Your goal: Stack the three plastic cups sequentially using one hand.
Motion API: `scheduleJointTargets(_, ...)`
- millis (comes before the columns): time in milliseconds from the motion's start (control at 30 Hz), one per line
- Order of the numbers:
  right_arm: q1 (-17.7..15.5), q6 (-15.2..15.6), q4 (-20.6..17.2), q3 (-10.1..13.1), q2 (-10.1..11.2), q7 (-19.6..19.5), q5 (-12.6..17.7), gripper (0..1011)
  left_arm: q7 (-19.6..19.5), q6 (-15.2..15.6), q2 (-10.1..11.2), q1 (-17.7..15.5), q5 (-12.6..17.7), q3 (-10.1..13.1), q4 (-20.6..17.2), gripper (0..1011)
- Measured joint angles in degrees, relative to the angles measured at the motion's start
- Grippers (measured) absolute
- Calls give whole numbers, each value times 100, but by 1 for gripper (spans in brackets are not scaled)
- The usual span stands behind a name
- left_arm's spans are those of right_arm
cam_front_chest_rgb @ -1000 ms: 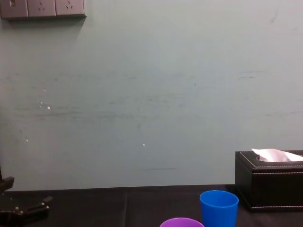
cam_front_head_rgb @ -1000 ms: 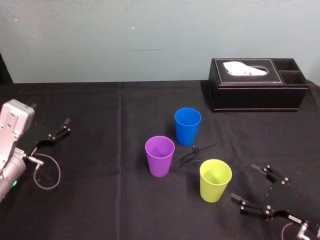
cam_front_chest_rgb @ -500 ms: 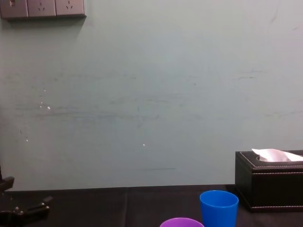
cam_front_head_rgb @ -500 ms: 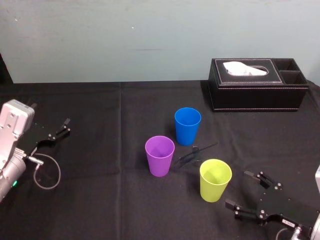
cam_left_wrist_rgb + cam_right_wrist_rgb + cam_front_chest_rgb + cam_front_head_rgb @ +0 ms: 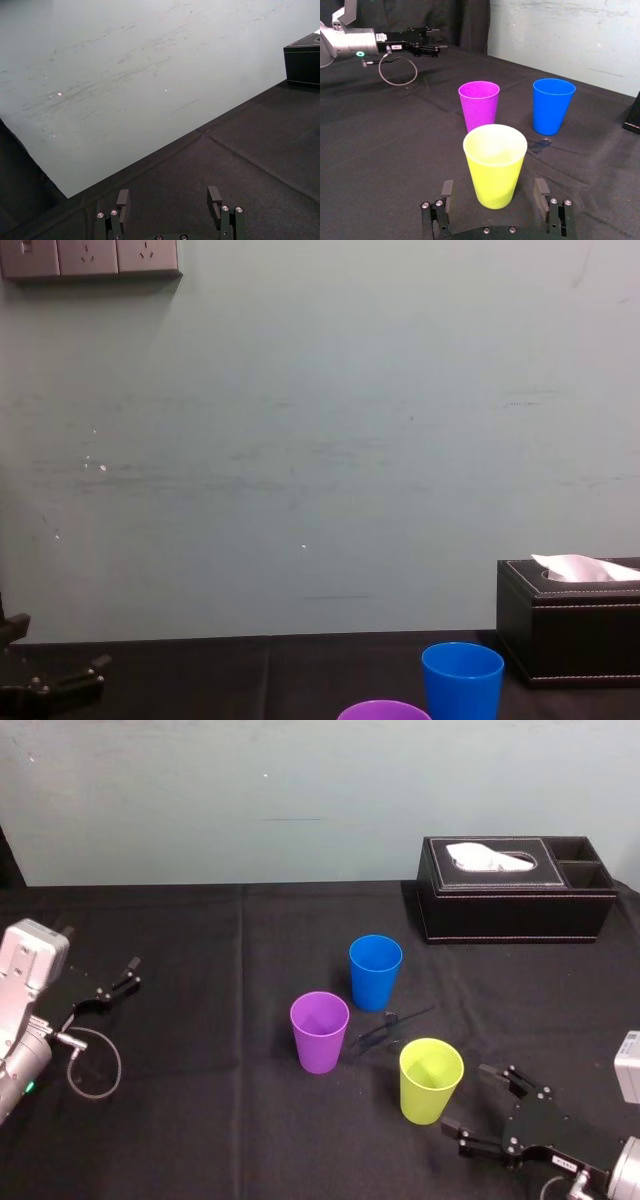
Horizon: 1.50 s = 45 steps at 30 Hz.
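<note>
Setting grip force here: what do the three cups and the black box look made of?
Blue cup, purple cup and yellow-green cup: likely smooth plastic by their thin rims, even colour and soft sheen. Black box: leather or imitation, going by pale stitching along its edges; which, I cannot tell. The right gripper, fingers open, faces the yellow-green cup.

Three cups (image 5: 320, 1032) cluster on the table (image 5: 200, 1120), tissue box (image 5: 515, 890) behind right
</note>
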Motion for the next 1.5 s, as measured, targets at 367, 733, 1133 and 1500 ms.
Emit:
scheduleJointTargets(367,82,69,26,-54,-40,28,60,1004,0,0,0,0,0,0,0,1010)
scheduleJointTargets(733,244,94,61,-167,-104,33,42,1004,0,0,0,0,0,0,0,1010)
scheduleJointTargets(1133,468,82,174,-315,-202,0,-110,1004,0,0,0,0,0,0,0,1010)
scheduleJointTargets(1500,695,105,350,-435,-324,-43,-221,1004,0,0,0,0,0,0,0,1010)
